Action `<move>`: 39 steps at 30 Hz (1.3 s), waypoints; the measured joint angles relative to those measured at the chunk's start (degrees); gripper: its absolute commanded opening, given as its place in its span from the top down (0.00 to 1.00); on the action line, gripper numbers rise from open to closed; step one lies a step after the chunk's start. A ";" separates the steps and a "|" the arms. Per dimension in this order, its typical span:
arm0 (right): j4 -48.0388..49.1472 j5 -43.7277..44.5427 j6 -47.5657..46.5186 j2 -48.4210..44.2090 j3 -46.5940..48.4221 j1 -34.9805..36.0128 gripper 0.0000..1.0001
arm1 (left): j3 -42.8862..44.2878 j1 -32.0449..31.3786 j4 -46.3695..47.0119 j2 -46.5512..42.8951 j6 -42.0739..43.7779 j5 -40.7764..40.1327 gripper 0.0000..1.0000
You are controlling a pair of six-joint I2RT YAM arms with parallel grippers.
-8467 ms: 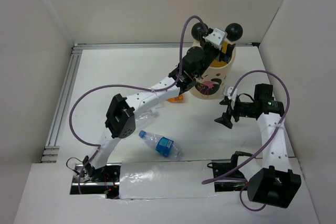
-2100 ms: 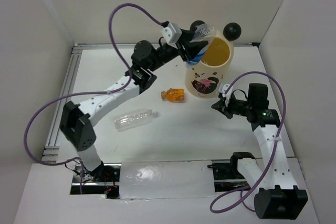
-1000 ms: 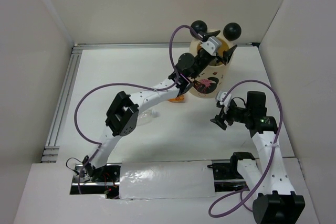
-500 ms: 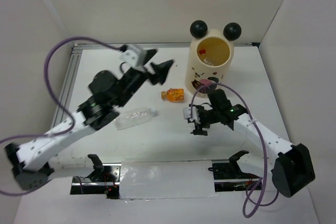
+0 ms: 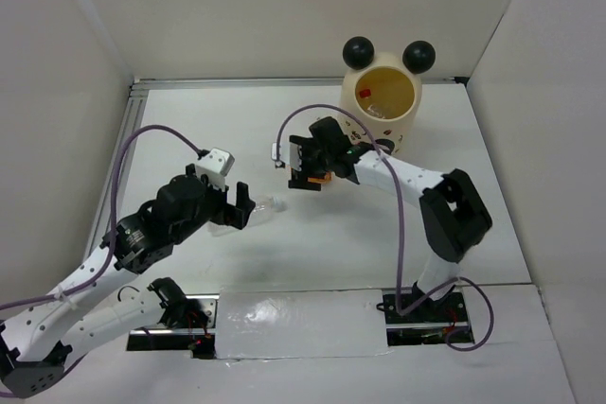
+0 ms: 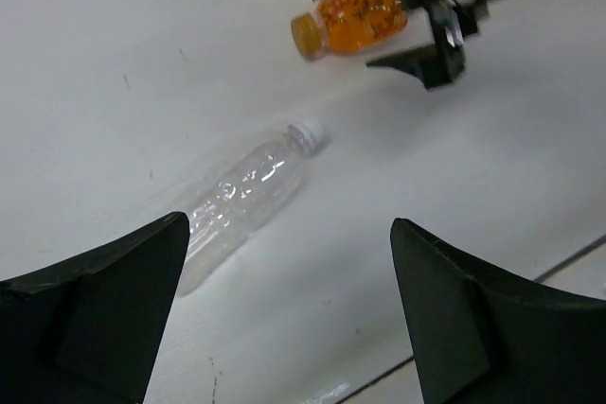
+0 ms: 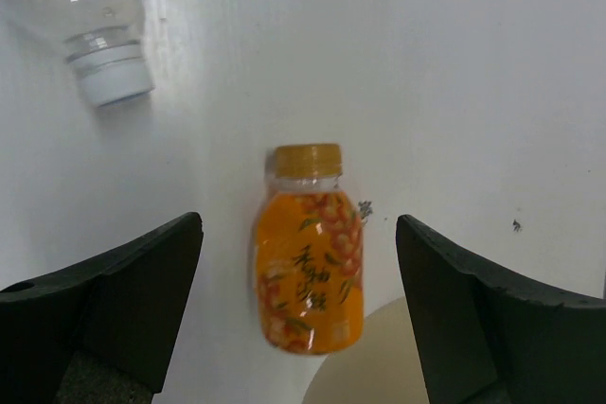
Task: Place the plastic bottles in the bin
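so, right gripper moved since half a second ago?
Yes. The right gripper shifted left and toward the back, from below the bin in the top view to over the orange bottle.
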 measured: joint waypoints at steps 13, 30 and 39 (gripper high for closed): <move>-10.93 6.54 -5.03 22.53 17.94 0.33 0.12 | -0.63 0.02 -5.16 -1.05 4.63 9.84 0.00; -32.37 3.34 -10.99 23.50 29.11 -0.04 0.83 | -1.81 2.60 -3.74 8.96 12.44 11.06 0.00; -37.35 -10.84 -3.23 16.52 46.38 -4.28 0.84 | -2.32 3.78 -1.38 4.76 14.53 15.23 0.00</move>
